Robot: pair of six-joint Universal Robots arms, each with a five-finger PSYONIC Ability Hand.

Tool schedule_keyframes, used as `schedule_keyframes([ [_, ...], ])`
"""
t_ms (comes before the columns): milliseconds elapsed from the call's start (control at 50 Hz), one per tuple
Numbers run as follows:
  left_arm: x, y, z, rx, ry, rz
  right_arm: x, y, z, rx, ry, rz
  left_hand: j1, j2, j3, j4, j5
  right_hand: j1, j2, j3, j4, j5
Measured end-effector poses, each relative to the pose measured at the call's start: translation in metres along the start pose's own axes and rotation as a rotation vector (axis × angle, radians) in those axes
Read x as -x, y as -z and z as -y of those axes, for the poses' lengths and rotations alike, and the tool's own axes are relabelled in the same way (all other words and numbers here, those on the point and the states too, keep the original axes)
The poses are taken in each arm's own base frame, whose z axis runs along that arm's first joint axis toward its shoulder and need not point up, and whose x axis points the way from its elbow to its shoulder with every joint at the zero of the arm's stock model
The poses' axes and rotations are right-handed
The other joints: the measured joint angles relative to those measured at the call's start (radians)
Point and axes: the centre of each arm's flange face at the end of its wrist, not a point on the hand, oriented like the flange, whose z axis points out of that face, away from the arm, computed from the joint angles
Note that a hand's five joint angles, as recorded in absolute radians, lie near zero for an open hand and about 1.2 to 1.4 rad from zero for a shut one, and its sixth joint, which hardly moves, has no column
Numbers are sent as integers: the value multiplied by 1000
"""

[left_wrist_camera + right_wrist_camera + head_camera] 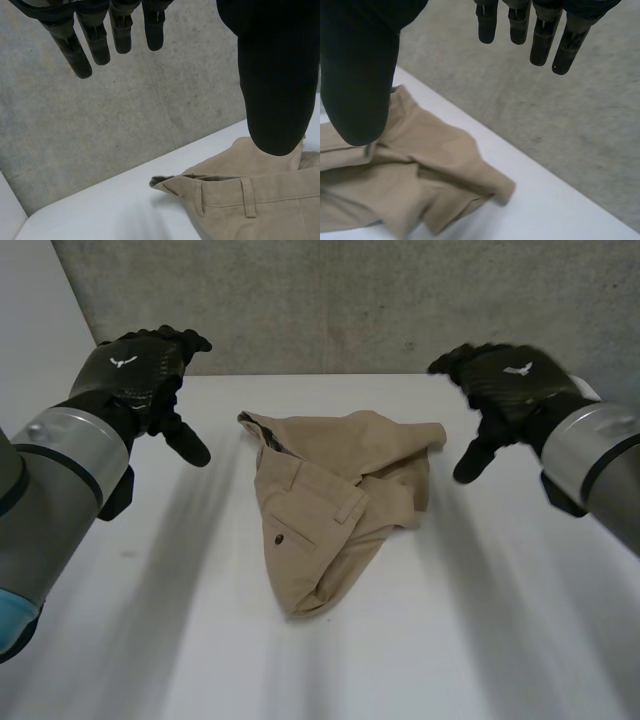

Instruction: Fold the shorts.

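Fingers (75,50) spread, shorts (330,510) crumpled between, untouched

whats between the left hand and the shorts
Only bare table. In the head view the open left hand hangs apart from the crumpled shorts, with nothing lying between them.

Left hand (135,370); right hand (505,380); both spread

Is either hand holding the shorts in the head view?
No, the left hand and the right hand hover open on either side of the crumpled shorts, touching no cloth.
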Motion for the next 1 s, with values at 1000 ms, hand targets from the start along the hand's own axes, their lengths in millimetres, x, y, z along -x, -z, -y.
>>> schedule_keyframes([
  [1000, 5, -17, -60, 81, -73, -20, 127, -87, -110, -231, 565, 266, 0, 0, 0, 0, 0, 579, 660, 621, 605, 559],
])
